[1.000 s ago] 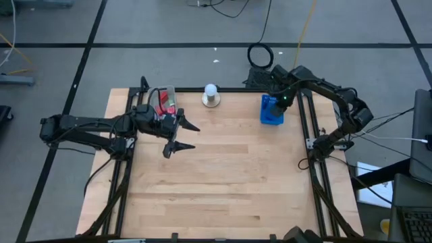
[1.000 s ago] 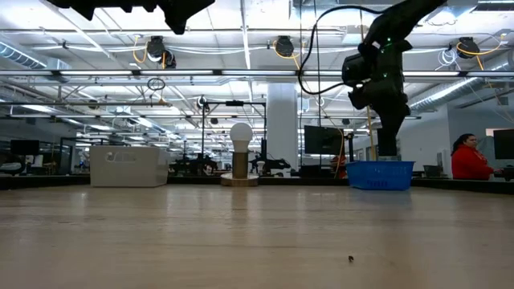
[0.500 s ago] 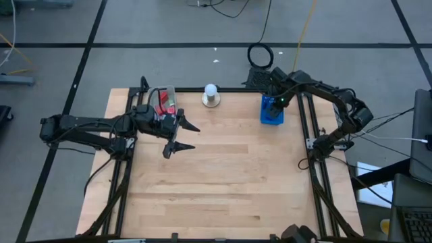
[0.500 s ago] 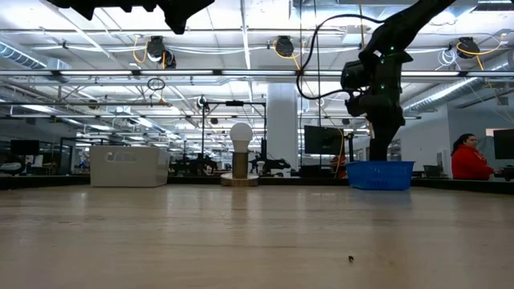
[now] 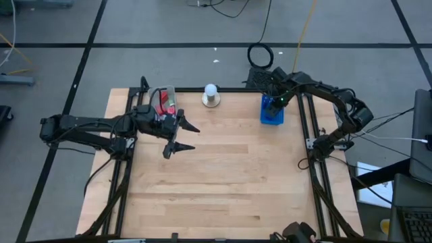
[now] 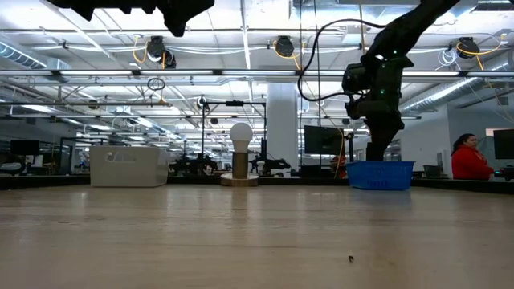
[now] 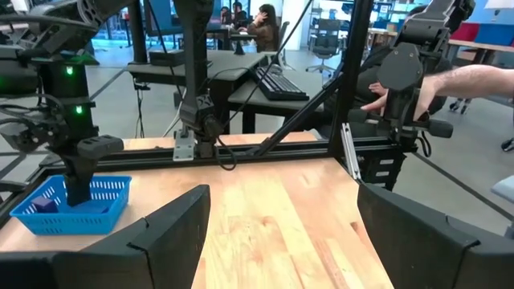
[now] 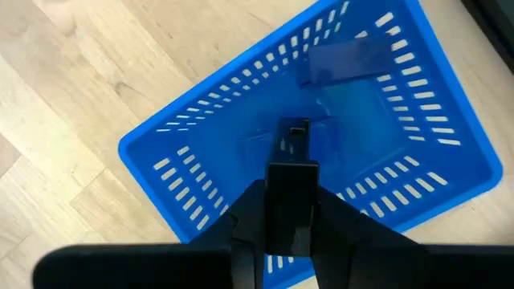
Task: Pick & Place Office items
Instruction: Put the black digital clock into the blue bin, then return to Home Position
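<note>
High view: the right gripper (image 5: 273,108) reaches down into the blue tray (image 5: 272,119), which stands near the tabletop's (image 5: 223,182) far right corner. The left gripper (image 5: 185,136) hangs over the left part of the tabletop with its fingers spread apart, empty. Behind it, at the far left corner, the grey tray (image 5: 162,101) holds red office items (image 5: 163,102); their long axes cannot be told. A white ball on a round base (image 5: 211,95) stands at the far edge between the two trays.

Low view: the right gripper's tip is hidden behind the blue tray's wall (image 6: 380,175). The grey tray (image 6: 128,166) hides its contents.

Left wrist view: the blue tray (image 7: 72,207) shows a blue item (image 7: 46,204) lying inside, beside the right arm.

Right wrist view: the right gripper's fingers (image 8: 291,201) are closed on a dark item over the tray's floor. A flat blue piece (image 8: 350,61) lies by one wall, its long axis at an angle to that wall.
</note>
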